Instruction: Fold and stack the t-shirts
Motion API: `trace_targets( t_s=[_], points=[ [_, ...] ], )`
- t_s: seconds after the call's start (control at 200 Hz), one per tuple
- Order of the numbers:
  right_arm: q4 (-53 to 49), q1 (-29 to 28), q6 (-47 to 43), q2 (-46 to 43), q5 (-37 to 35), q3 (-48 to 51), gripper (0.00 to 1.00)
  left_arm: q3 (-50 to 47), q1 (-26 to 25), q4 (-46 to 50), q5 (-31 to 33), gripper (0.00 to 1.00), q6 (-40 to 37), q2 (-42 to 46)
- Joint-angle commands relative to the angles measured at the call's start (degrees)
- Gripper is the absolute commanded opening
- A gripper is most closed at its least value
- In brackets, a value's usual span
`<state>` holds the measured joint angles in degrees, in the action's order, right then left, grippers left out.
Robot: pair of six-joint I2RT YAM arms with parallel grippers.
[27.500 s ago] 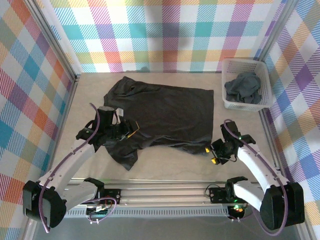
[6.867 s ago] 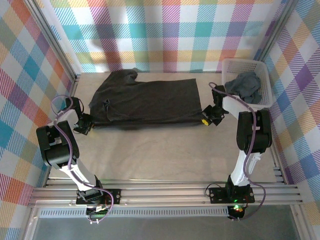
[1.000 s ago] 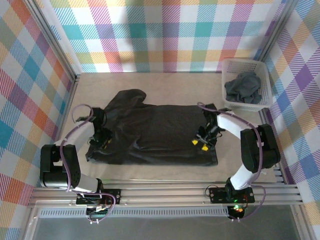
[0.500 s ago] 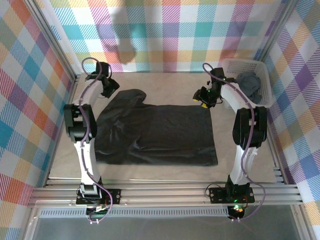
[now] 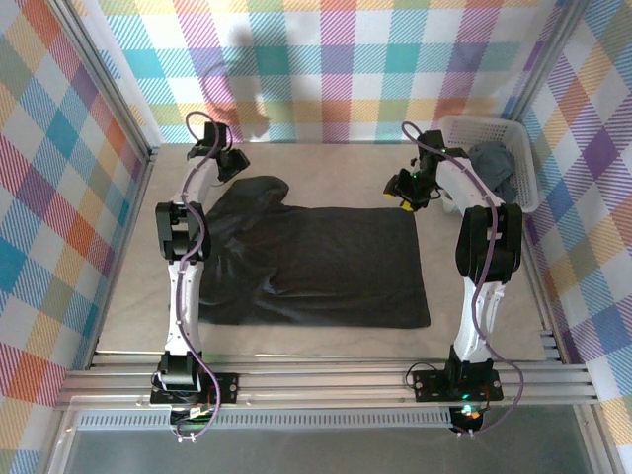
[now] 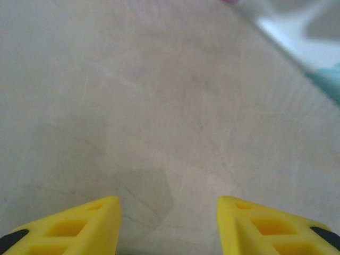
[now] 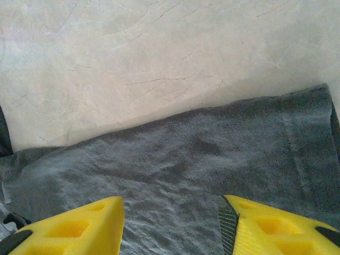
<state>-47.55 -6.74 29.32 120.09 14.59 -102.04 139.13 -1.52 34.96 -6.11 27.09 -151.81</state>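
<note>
**Plaid-walled cell around a pale table**

A pale beige table [image 5: 316, 168] with faint hairline marks forms the base of the cell. The far wall [image 5: 326, 59], left wall [image 5: 49, 197] and right wall [image 5: 592, 197] are covered in pastel plaid. Aluminium posts [image 5: 109, 79] rise at the far corners, and aluminium rails [image 5: 326, 387] run along the near edge. The light is soft and even. A faint shadow [image 5: 247, 99] lies on the far wall, left of centre.
</note>
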Motion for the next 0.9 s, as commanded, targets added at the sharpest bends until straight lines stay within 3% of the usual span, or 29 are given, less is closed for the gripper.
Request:
trace_targets(
  t_s=[0.0,0.285,0.56,0.615,0.76,0.85,0.895],
  points=[
    [-2.8,0.6,-0.2,1.2,-1.4,-2.2,0.51,1.2,-2.4,5.7,-2.4,0.51,-4.4,-0.8],
    [-4.0,0.7,3.5,1.7,-12.9,-2.8,0.52,-1.5,-3.5,9.2,-0.2,0.46,-6.7,0.6],
    [-9.1,0.6,6.7,7.3,-21.7,-8.9,0.53,-5.9,-7.7,9.9,4.4,0.43,-9.5,5.6],
    [-9.6,0.6,6.9,8.7,-21.9,-10.4,0.53,-6.1,-8.3,10.6,5.8,0.37,-9.7,6.0],
    [-11.7,0.5,7.6,12.4,-21.2,-14.0,0.5,-7.1,-8.4,10.7,9.2,0.1,-8.4,6.8],
    [-12.9,0.1,8.3,13.4,-20.7,-15.1,0.48,-7.0,-8.4,10.2,10.6,0.0,-8.3,7.7],
    [-13.3,-0.1,8.7,13.4,-20.9,-14.9,0.47,-6.9,-8.4,10.0,11.1,0.0,-8.1,8.4]
  ],
)
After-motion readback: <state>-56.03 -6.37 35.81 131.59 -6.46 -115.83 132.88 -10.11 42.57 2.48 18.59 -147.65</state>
